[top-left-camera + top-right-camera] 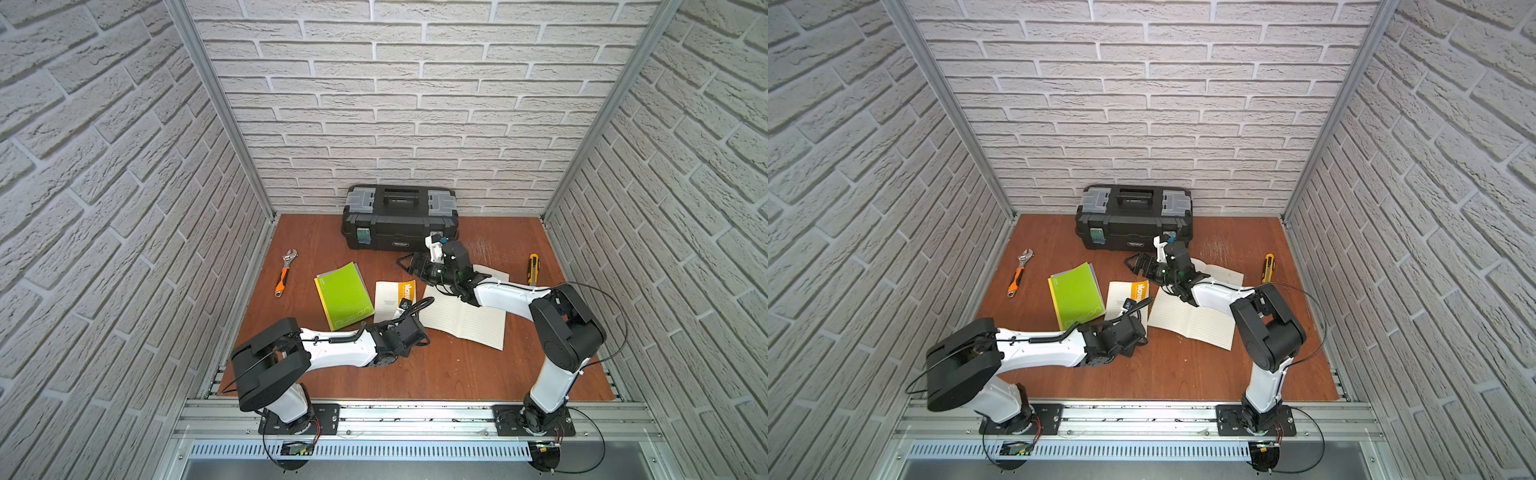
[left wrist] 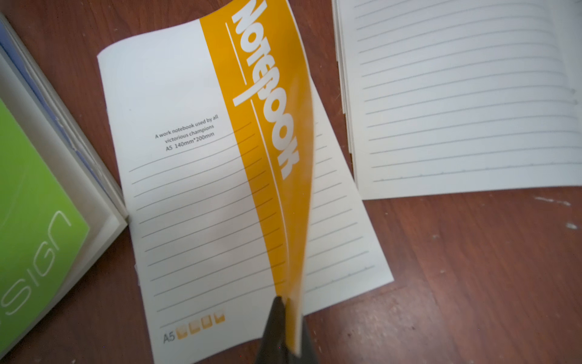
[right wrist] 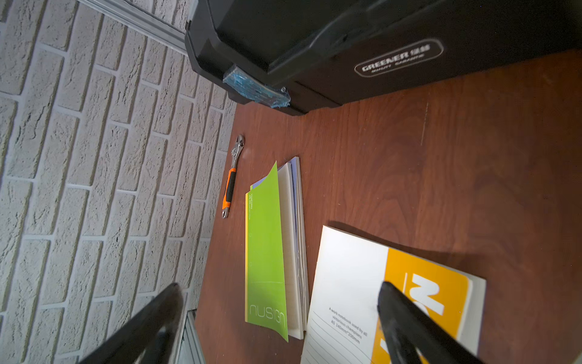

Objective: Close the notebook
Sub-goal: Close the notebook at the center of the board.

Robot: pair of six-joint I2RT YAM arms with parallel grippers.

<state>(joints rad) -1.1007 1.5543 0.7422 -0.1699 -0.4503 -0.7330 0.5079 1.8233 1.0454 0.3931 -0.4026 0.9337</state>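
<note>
The notebook (image 2: 189, 189) has a white cover with an orange band and lies mid-table, also visible in a top view (image 1: 388, 297). My left gripper (image 2: 288, 304) is shut on the cover's free edge near a corner. The cover stands curled up off the lined pages (image 2: 340, 220) beneath it. In both top views the left wrist hides those fingers. My right gripper (image 1: 405, 264) hovers open beyond the notebook, near the toolbox, holding nothing. In the right wrist view only its right finger overlaps the notebook (image 3: 346, 283).
A second, lined notebook (image 1: 469, 320) lies open under the right forearm. A green notebook (image 1: 343, 297) lies just left of the orange one. A black toolbox (image 1: 399, 218) stands at the back wall. A wrench (image 1: 284, 272) lies far left and a yellow tool (image 1: 533, 268) far right.
</note>
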